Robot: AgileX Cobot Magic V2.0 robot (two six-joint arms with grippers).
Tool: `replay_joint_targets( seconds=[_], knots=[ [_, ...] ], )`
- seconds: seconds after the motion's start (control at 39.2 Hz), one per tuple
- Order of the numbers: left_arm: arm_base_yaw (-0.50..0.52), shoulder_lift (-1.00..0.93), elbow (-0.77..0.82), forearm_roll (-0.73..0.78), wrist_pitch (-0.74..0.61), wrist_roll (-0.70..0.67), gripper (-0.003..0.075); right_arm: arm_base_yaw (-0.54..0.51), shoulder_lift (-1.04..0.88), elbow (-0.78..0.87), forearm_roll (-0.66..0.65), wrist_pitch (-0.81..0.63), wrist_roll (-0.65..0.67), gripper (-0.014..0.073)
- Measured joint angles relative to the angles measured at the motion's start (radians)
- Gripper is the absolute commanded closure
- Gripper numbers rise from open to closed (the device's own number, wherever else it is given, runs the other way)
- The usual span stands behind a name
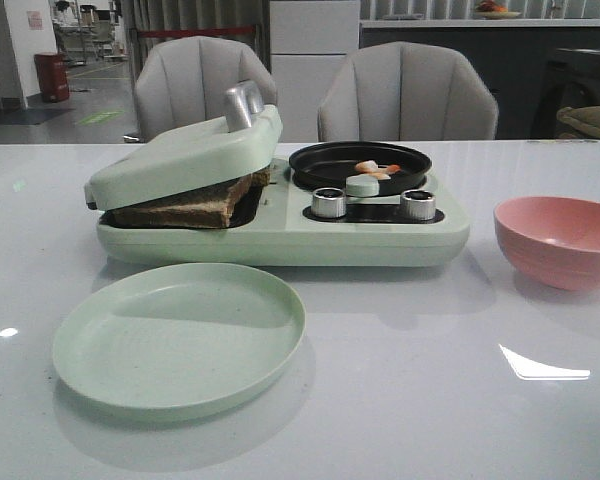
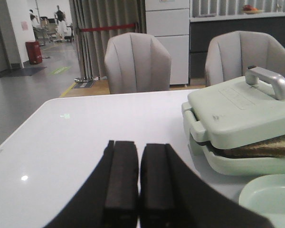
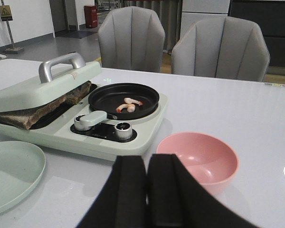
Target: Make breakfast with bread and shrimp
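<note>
Front view, writing: none readable on the breakfast maker [image 1: 280,235]; a pale notice on the far wall is too small to read.
Front view, task things: bread [image 1: 190,205] lies toasted dark inside the sandwich press, whose lid [image 1: 185,155] rests tilted on it; shrimp [image 1: 375,170] lie in the round black pan [image 1: 360,163] on the maker's right half, behind two metal knobs [image 1: 328,203].
Front view, surface and room: glossy white table [image 1: 430,400] with ceiling-light glare; two grey chairs [image 1: 408,92] behind it, red bin [image 1: 52,76] at far left.
Front view, open room: green plate [image 1: 178,337] sits empty in front of the press, pink bowl [image 1: 560,240] apart to the maker's right; neither arm shows here.
Left wrist view, jaws: left gripper [image 2: 139,180] has its black pads closed to a thin slit, holding nothing.
Left wrist view, places: press and bread edge [image 2: 268,148] lie ahead and off to one side of the jaws; bare table straight ahead up to its far edge.
Right wrist view, jaws: right gripper [image 3: 147,190] pressed almost together, empty.
Right wrist view, places: pink bowl just beyond the jaws; pan with shrimp [image 3: 127,105] farther ahead; yellow floor sign [image 3: 4,13] in the background, its text unreadable.
</note>
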Motion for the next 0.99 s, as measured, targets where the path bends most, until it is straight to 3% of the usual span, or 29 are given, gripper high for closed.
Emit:
replay_joint_targets(
  seconds=[0.18,0.99],
  knots=[
    [0.016,-0.057,0.052,0.0,-0.068,-0.008,0.0601,0.0,0.0,0.0,0.0,0.0,0.0,0.0445],
    [0.016,-0.057,0.052,0.007,-0.062,-0.062,0.0601,0.0,-0.002,0.0,0.0,0.0,0.0,0.0445]
  ],
)
